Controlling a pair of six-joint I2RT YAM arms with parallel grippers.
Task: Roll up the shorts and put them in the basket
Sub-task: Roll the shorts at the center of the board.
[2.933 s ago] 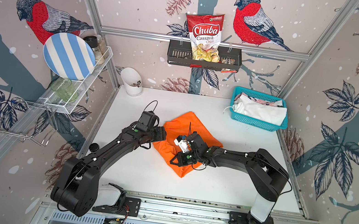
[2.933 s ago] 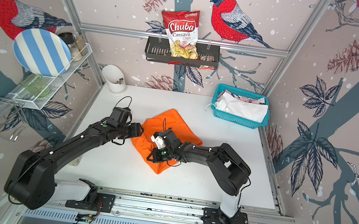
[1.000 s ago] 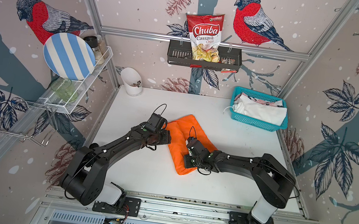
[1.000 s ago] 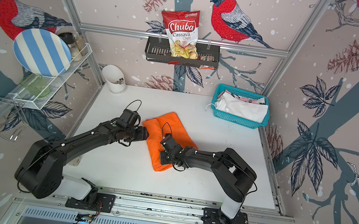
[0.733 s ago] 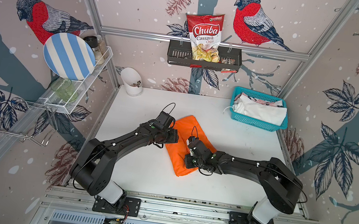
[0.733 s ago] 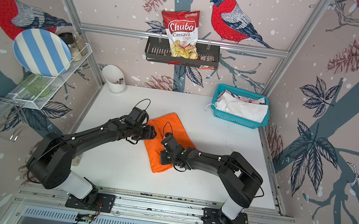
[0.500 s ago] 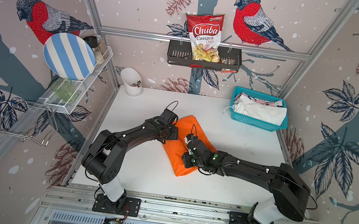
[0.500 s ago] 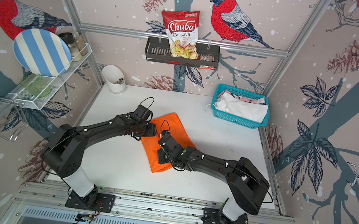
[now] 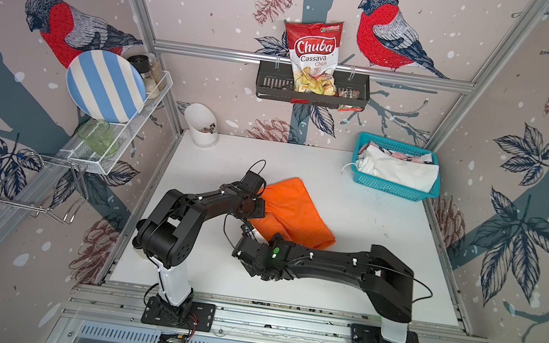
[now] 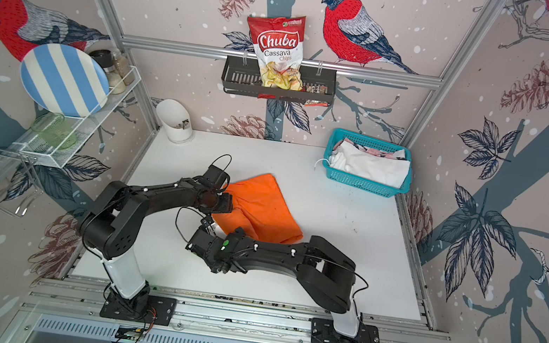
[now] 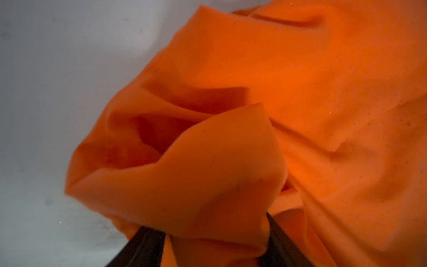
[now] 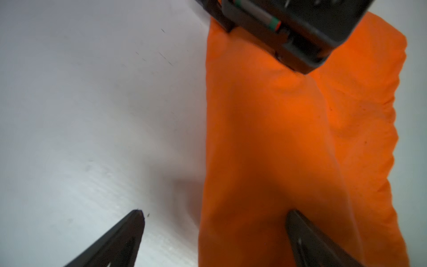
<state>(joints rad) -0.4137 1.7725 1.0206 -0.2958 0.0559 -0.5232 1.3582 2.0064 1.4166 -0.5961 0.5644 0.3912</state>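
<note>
Shorts in work: the orange shorts (image 9: 296, 212) lie folded into a rough band near the middle of the table (image 9: 387, 219), as both top views show.
Other 2 shorts: the white shorts (image 9: 398, 169) and the pink shorts (image 9: 404, 155) sit in the blue basket (image 9: 388, 189) at the far right corner, well apart from the work.
Left gripper (image 11: 215, 231): its jaws are part open around loose orange cloth at the band's left edge, and a loose fold stands up beyond the jaws.
Right gripper (image 12: 215, 212): its jaws are spread wide and hold nothing. 1 finger (image 12: 307, 235) is over the cloth's near end, the other over bare table.
Step, as I judge it: you are setting up the 1st turn of the roll from the near end.
How to do it well: bring both right fingers square across the near end, take every layer, then turn it tightly toward the far end. Hold the left gripper low so the band lies flat.
Risk: catching only the top layer would likely give a crooked, slack roll.
</note>
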